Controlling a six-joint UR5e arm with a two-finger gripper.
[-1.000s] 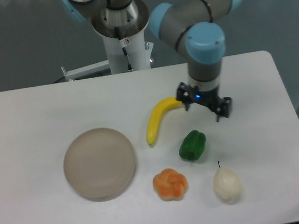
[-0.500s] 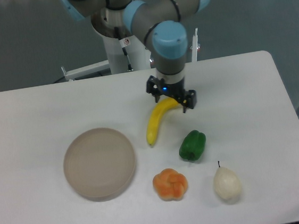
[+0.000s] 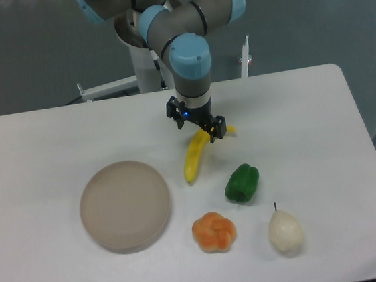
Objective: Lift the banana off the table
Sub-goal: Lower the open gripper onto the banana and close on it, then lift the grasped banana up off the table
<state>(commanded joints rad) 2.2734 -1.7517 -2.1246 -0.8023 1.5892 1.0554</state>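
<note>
Where the white tabletop [image 3: 39, 136] reaches its middle, a bright yellow banana [image 3: 194, 159] lies flat, running from a lower tip near the plate side up and to the right, with its far end poking out as a small yellow stub past the gripper. Directly above the banana's upper half sits the gripper [image 3: 196, 120], a black two-finger tool with a small blue light, hanging from a grey and pale blue arm [image 3: 188, 53] that bends down from a white pedestal [image 3: 156, 63] at the back edge. Its fingers are spread apart, one on each side of the fruit, and whether they touch it cannot be made out from this angle.

Just below and to the right of the banana stands a green pepper [image 3: 242, 183], near it but not touching. Lower still, toward the front, an orange, lobed fruit or pumpkin shape [image 3: 214, 232] rests, and to its right a pale cream pear [image 3: 285, 232] with a thin dark stem pointing up. Left of the banana, a round beige plate [image 3: 125, 205] lies flat, well clear of the fruit. Behind the tabletop the floor is dark grey.
</note>
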